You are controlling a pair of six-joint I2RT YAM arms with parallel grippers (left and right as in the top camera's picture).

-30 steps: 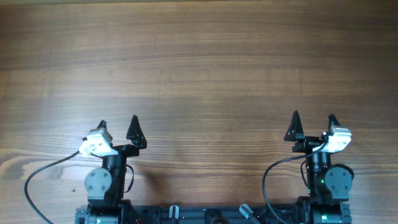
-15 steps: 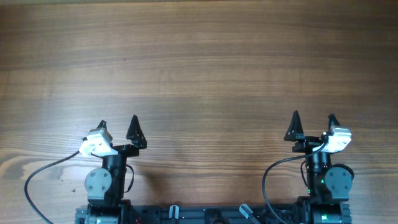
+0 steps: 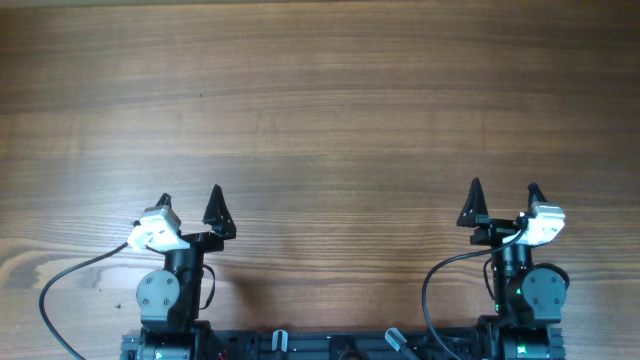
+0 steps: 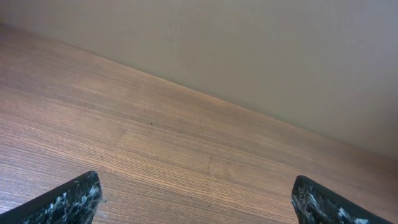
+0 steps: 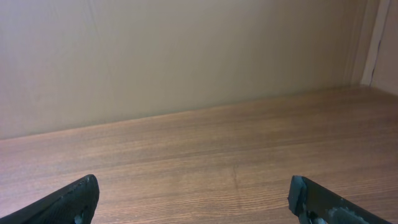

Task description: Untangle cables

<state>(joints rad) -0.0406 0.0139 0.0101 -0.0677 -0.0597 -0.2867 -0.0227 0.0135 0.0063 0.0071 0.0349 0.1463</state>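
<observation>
No cables for untangling show in any view; only the arms' own black wiring lies near their bases. My left gripper (image 3: 190,205) sits at the near left of the wooden table (image 3: 320,110), open and empty. Its fingertips show wide apart in the left wrist view (image 4: 199,199). My right gripper (image 3: 505,197) sits at the near right, open and empty. Its fingertips show wide apart in the right wrist view (image 5: 196,196).
A plain beige wall (image 5: 186,56) stands behind the table's far edge. A black wire (image 3: 70,275) loops from the left arm's base and another (image 3: 435,285) from the right arm's base. A black base rail (image 3: 330,345) runs along the near edge.
</observation>
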